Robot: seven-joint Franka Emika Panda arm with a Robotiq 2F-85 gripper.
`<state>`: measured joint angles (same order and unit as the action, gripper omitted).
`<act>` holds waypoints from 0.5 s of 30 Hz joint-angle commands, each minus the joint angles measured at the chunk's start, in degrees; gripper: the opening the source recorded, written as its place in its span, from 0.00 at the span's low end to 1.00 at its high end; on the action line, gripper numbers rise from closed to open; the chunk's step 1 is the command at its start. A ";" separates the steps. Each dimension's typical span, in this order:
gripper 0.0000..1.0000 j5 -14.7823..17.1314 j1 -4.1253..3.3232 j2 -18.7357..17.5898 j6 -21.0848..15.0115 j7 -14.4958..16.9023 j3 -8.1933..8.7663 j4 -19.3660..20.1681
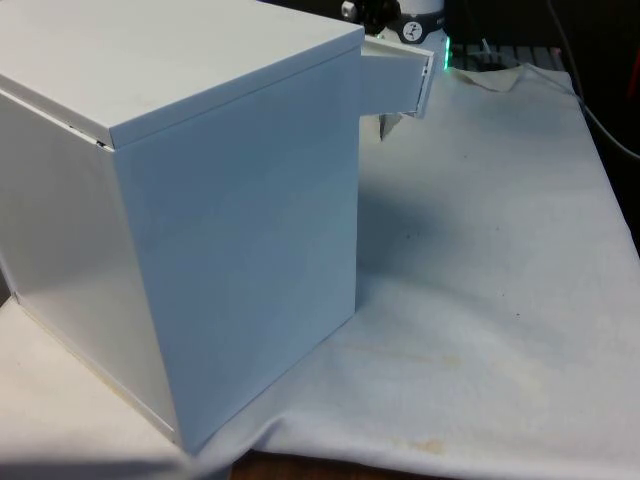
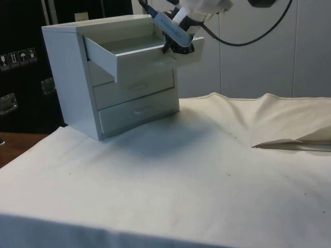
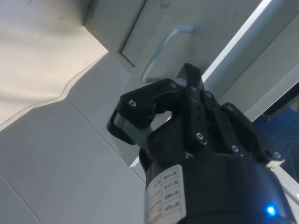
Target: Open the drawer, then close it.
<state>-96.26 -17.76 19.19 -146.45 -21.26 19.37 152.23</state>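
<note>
At chest top: top drawer (image 2: 135, 52) pulled out.
Chest of drawers (image 2: 85, 82) stands on white cloth (image 2: 207, 170); gripper (image 2: 178, 47) at drawer front, fingers (image 3: 140, 107) closed; lower 3 drawers shut.

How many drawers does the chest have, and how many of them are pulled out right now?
4 drawers in the chest, stacked. The top drawer is pulled out, with the gripper at its front. The two middle drawers and the bottom drawer sit shut. None seem hidden.
</note>
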 commanded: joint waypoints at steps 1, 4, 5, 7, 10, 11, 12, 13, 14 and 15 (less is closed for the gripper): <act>0.00 -0.06 0.06 -0.11 0.06 -0.06 0.06 -0.11; 0.00 -1.95 0.23 -0.57 -0.17 -0.97 0.29 -1.20; 0.00 -2.06 0.23 -0.63 -0.17 -0.97 0.29 -1.26; 0.00 -2.12 0.29 -0.74 -0.11 -0.92 0.34 -1.43; 0.00 -0.74 0.11 -0.52 0.23 -0.29 0.17 -0.80; 0.00 -2.29 0.34 -0.86 -0.06 -0.92 0.46 -1.66; 0.00 -2.35 0.34 -0.92 0.00 -0.92 0.52 -1.83; 0.00 -2.41 0.34 -0.97 0.00 -0.92 0.52 -1.89; 0.00 -2.46 0.34 -0.97 0.00 -0.86 0.57 -1.95; 0.00 -2.46 0.34 -0.97 0.06 -0.86 0.57 -2.01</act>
<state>-97.17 -17.59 18.56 -146.10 -21.49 19.77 151.03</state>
